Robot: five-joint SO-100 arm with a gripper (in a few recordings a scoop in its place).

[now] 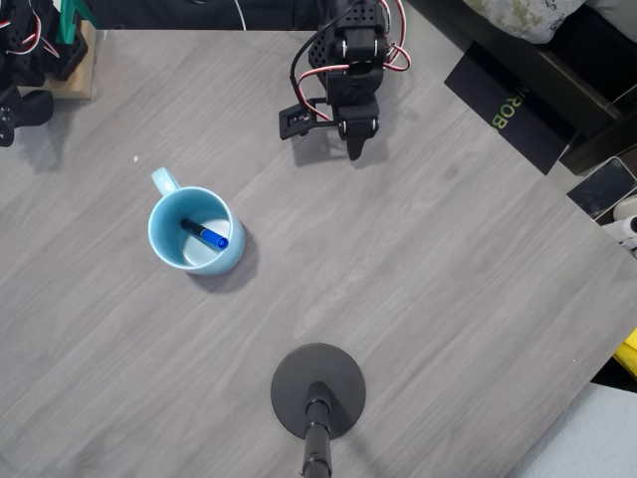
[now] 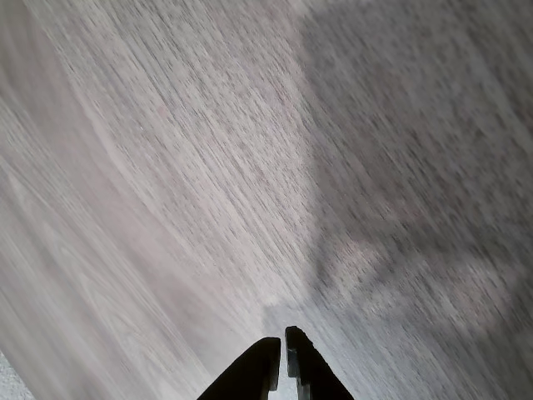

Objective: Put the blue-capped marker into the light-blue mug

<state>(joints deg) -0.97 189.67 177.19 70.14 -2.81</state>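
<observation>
The light-blue mug [image 1: 194, 231] stands on the grey wood-grain counter [image 1: 438, 259], in its left half as the overhead view shows it, about midway between the far and near edges. Its small handle points toward the far-left corner. The blue-capped marker [image 1: 205, 234] lies inside the mug, slanted across the bottom, with the blue cap toward the right and the dark barrel toward the left.

The tool [image 1: 355, 149] hangs near the far edge of the counter, well apart from the mug, and holds nothing. In the wrist view the tool [image 2: 281, 350] points at bare counter [image 2: 166, 167], its two black fingertips [image 2: 265, 348] almost together with only a thin slit between them.

A black round stand base [image 1: 318, 390] sits near the near edge, with its pole rising toward the camera.
</observation>
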